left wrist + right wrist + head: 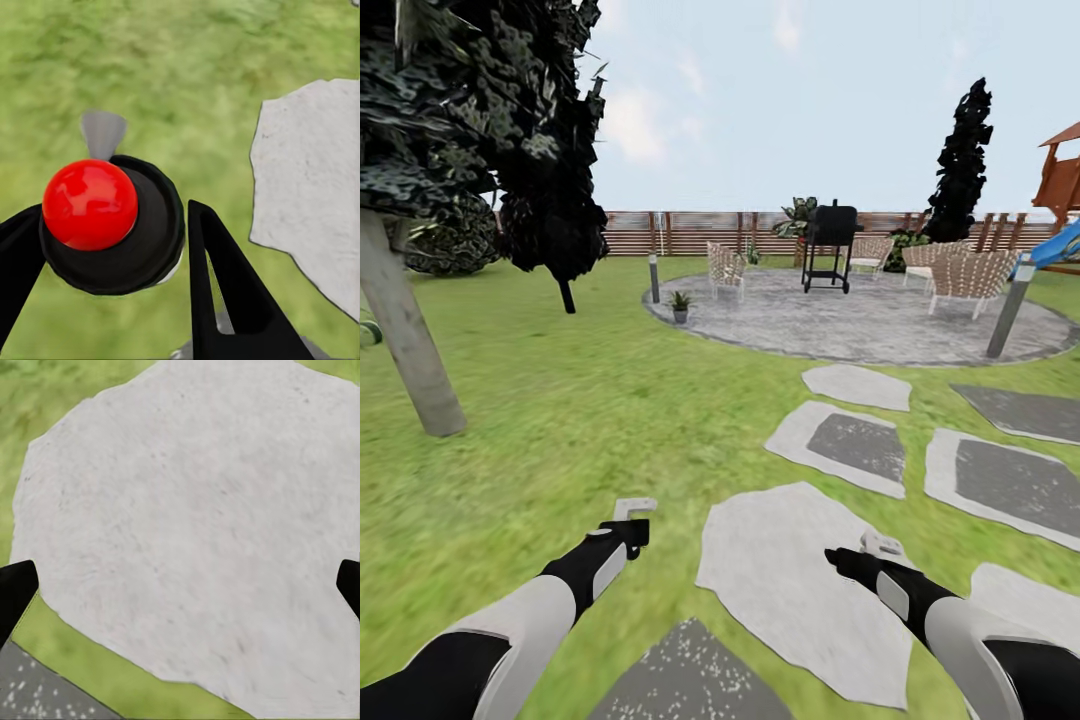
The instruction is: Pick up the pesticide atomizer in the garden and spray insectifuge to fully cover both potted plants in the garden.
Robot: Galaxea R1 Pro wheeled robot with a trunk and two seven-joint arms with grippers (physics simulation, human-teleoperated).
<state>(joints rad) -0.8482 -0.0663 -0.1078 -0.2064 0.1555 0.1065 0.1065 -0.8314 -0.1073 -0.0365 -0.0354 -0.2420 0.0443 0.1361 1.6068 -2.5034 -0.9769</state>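
My left gripper (632, 520) hangs low over the lawn, shut on the pesticide atomizer (90, 202). In the left wrist view the bottle is seen end-on, a red top inside a dark round collar between the two black fingers (225, 285). My right gripper (880, 548) is open and holds nothing, above a pale stone slab (187, 532). One potted plant (680, 303), a small green rosette in a grey pot, stands far ahead at the near left edge of the round grey patio (860, 320). The second potted plant is by the black grill at the back of the patio.
Grey stone slabs (845, 440) lead from me across the grass to the patio. A leaning tree trunk (410, 340) and dark foliage stand at left. Bollard lamps (654, 278), a black grill (830, 245) and wicker chairs (970, 275) are on the patio, with a slatted fence (690, 232) behind.
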